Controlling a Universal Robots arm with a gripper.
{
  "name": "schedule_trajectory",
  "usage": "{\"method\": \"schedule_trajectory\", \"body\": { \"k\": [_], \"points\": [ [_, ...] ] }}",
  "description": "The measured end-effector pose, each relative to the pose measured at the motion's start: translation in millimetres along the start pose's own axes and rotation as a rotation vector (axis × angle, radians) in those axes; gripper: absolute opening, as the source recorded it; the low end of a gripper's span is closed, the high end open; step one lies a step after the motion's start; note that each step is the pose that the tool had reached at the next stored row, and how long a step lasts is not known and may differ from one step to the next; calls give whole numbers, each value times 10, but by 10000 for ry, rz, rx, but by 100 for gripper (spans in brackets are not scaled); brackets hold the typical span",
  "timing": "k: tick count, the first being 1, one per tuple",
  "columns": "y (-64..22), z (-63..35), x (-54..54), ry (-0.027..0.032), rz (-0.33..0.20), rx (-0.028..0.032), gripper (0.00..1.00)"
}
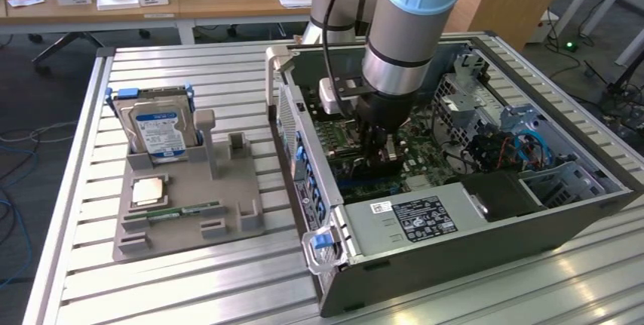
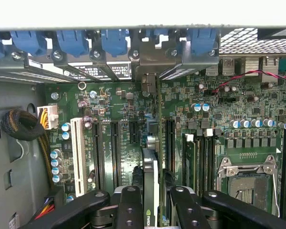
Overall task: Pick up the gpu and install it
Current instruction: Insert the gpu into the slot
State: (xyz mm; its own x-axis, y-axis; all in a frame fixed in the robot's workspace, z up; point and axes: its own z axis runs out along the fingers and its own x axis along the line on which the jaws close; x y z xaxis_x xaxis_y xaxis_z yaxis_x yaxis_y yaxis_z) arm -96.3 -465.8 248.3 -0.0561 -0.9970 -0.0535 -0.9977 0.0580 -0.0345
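In the wrist view the gpu [image 2: 150, 171] stands edge-on between the two black fingers [image 2: 129, 202], a thin card whose metal end bracket [image 2: 148, 64] reaches the case's rear slot row. My gripper [image 2: 152, 210] is shut on it, right above the motherboard's [image 2: 119, 124] long black expansion slots [image 2: 115, 152]. Whether the card's edge sits in a slot I cannot tell. In the exterior view the arm reaches straight down into the open computer case [image 1: 453, 227], with the gripper [image 1: 381, 153] low over the green board.
Blue slot latches [image 2: 71, 43] line the rear of the case. A CPU socket [image 2: 245, 179] and memory slots [image 2: 200, 157] lie beside the card. On the table's grey fixture [image 1: 191, 204] stand a hard drive [image 1: 159, 130], a chip [image 1: 148, 191] and a green memory stick [image 1: 186, 211].
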Motion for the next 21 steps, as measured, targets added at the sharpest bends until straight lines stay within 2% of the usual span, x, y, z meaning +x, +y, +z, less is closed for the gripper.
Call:
{"method": "schedule_trajectory", "body": {
  "k": [2, 3, 9, 12, 21],
  "points": [
    [-1, 1, 1, 5, 0, 11, 27],
    [-1, 0, 1, 8, 0, 10, 34],
    [-3, -27, 0, 11, -3, 9, 34],
    [-5, -93, -4, 10, -2, 9, 34],
    [-15, -374, -19, 9, -3, 9, 34]
  ]
}}
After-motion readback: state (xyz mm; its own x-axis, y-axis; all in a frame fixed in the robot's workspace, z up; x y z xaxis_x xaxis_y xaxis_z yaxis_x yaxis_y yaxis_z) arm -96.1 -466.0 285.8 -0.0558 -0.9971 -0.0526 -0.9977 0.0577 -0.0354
